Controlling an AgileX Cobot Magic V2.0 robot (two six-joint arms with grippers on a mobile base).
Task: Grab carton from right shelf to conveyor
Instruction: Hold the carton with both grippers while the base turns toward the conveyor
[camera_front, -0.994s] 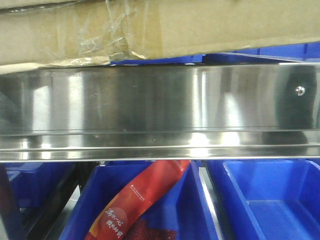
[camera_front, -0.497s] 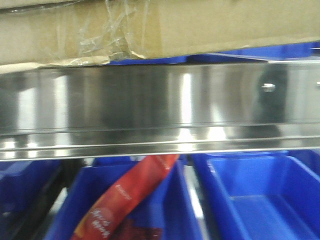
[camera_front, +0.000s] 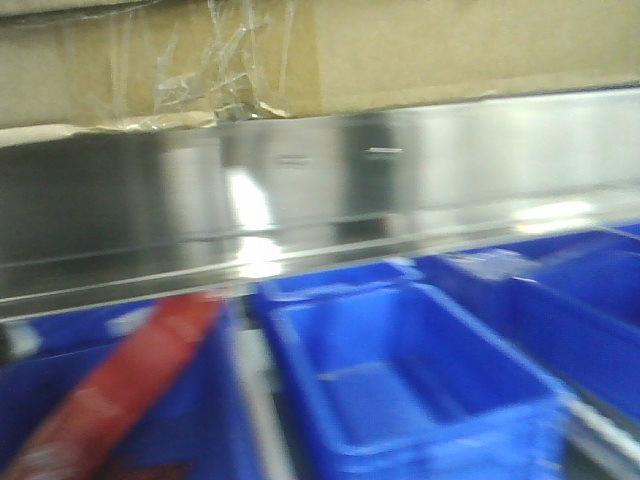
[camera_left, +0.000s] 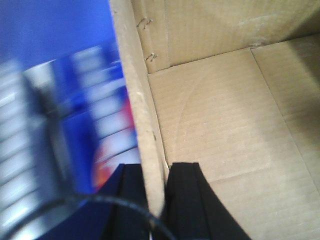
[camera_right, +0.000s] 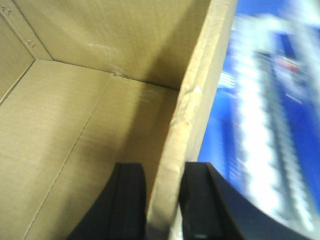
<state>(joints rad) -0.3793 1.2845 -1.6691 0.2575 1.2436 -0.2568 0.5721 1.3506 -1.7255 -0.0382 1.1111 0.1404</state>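
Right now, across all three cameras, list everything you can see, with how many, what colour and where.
carton: one, brown cardboard, above the shelf rail; its empty inside shows in both wrist views
clear tape: one wrinkled patch, transparent, on the carton's front
shelf: one, shiny steel, front rail just below the carton
blue bins: at least three, blue, below the rail
red packet: one, red, in the left bin, blurred
left hand: one, black fingers, clamped on a carton wall
right hand: one, black fingers, clamped on a carton wall
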